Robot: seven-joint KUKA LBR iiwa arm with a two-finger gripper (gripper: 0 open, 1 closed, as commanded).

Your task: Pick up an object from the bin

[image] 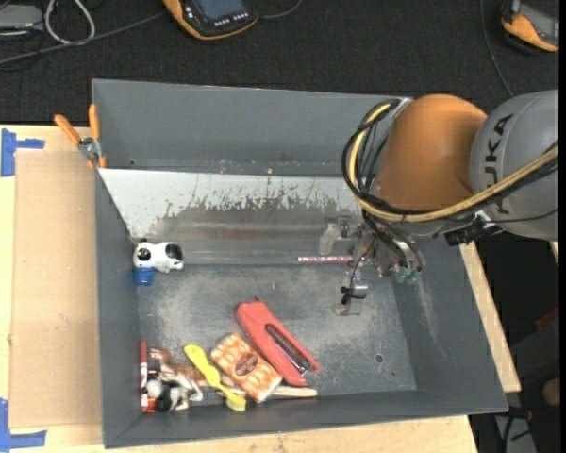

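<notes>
Near-left heap (200,377); long red tool (275,341) lies far-left to near-right. My gripper (354,295) hovers far-right of it; I can't tell its grip.

Bin (118,328) is reading grey, its far wall showing pale streaks. Far left, toy (158,256) is showing black-and-white over blue base. Near side: flat case (267,333) is showing red with black strip; packet (245,367), orange-and-white patterning; curved piece (200,359), yellow.
</notes>
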